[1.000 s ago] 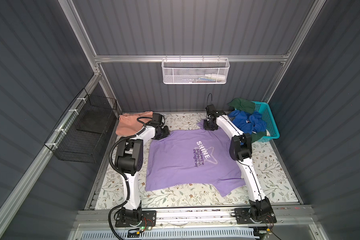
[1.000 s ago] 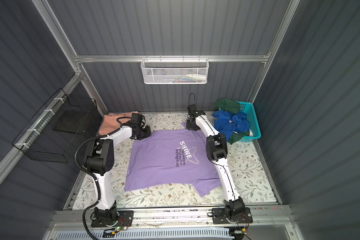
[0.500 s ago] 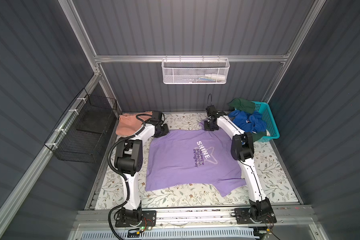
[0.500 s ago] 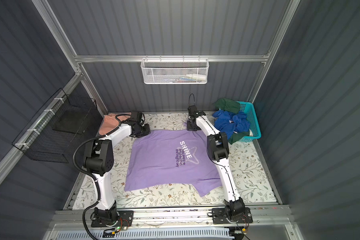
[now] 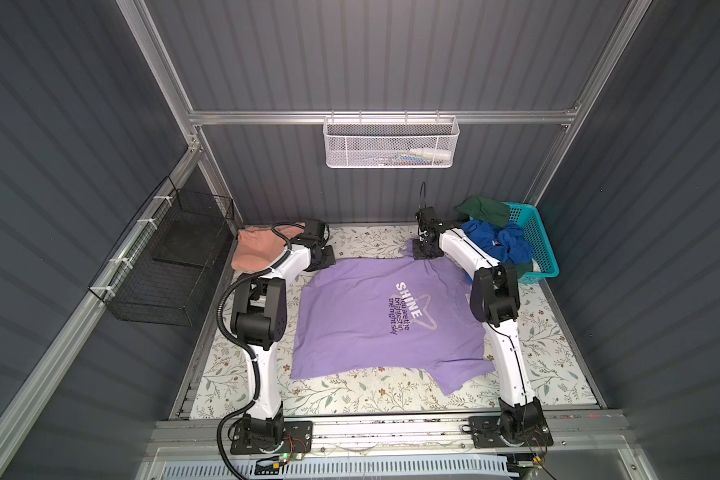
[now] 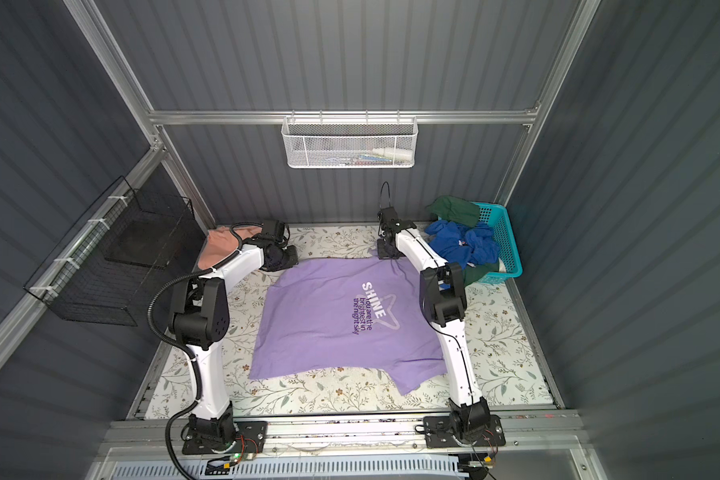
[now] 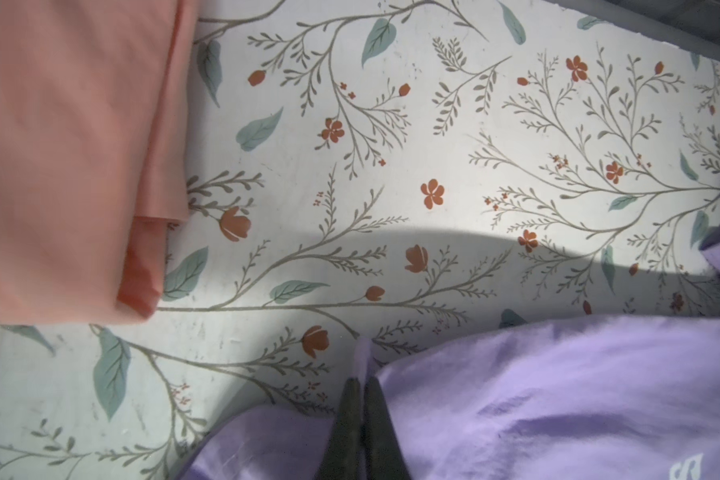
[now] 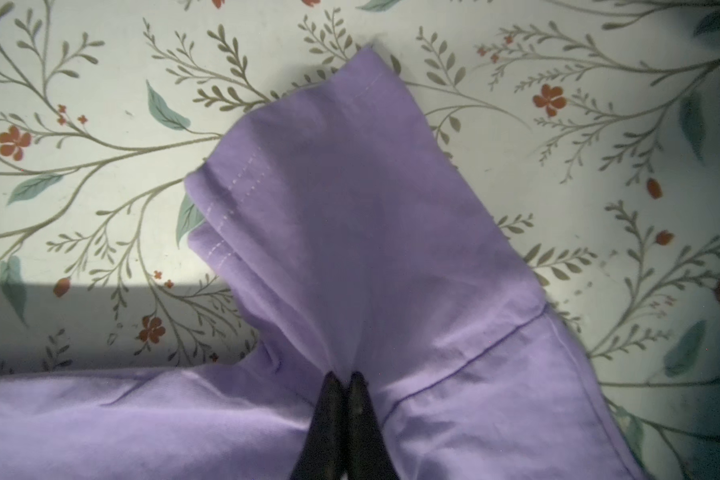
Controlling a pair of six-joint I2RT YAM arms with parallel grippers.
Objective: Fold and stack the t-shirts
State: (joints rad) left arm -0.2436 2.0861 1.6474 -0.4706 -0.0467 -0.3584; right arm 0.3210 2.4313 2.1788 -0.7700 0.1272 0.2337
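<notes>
The lavender t-shirt (image 5: 383,320) (image 6: 341,320) lies spread on the floral table, lettering up. My left gripper (image 5: 327,258) (image 7: 360,380) is shut on its far left corner, and a thin fold of purple cloth (image 7: 558,395) sticks out past the closed fingertips. At the far right, my right gripper (image 5: 422,254) (image 8: 344,376) is shut on the shirt where the sleeve (image 8: 350,187) meets the body. The cloth gathers into pleats at the tips. The salmon t-shirt (image 5: 256,247) (image 7: 59,166) lies folded at the far left corner of the table, just behind the left gripper.
A turquoise basket (image 5: 537,241) with blue clothes (image 5: 499,245) and a green garment (image 5: 483,210) stands at the far right, close to the right arm. A black wire basket (image 5: 171,257) hangs on the left wall. A white mesh basket (image 5: 391,145) hangs on the back wall.
My right gripper has closed on the shirt by the sleeve. The left gripper has shifted slightly toward the back with its corner, and the shirt's far edge now lies straighter.
</notes>
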